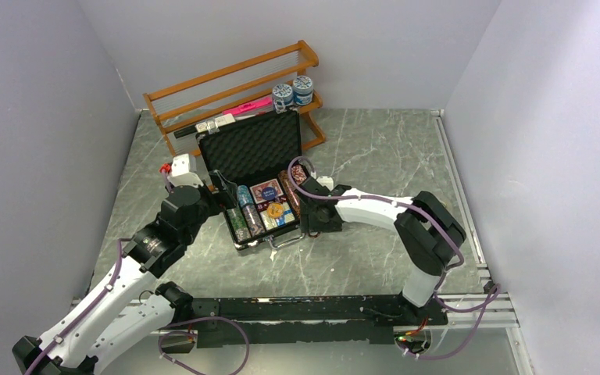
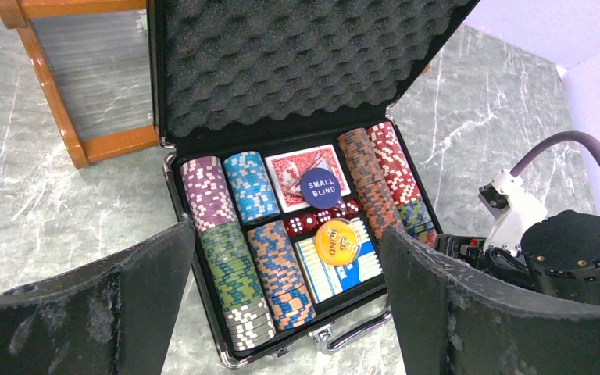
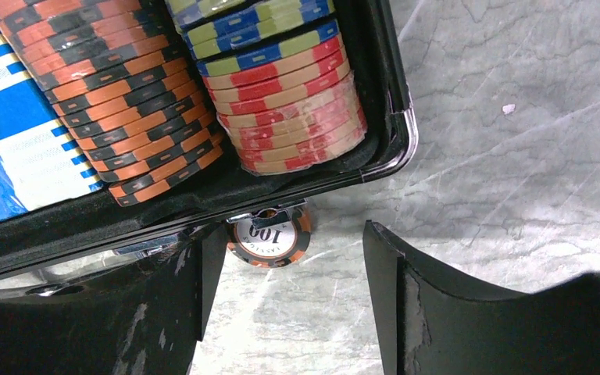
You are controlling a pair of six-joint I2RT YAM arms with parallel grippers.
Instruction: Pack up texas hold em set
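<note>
Standing apart and empty, the fingers of the right gripper (image 3: pixel 291 234) are held at the front corner of the case (image 3: pixel 203 195). Between them a loose chip (image 3: pixel 269 236) is seen on the table (image 3: pixel 500 195), touching the case wall. The left gripper (image 2: pixel 287 230) is spread wide before the open, filled case, with nothing gripped.

- Case (image 2: pixel 305 55): black, dimpled foam lining.
- Chips (image 2: pixel 211 195): purple, blue, green, orange, red, with striped edges.
- Counter (image 2: pixel 39 195): grey marble, white veins.
- Rack (image 2: pixel 121 143): orange wood.
</note>
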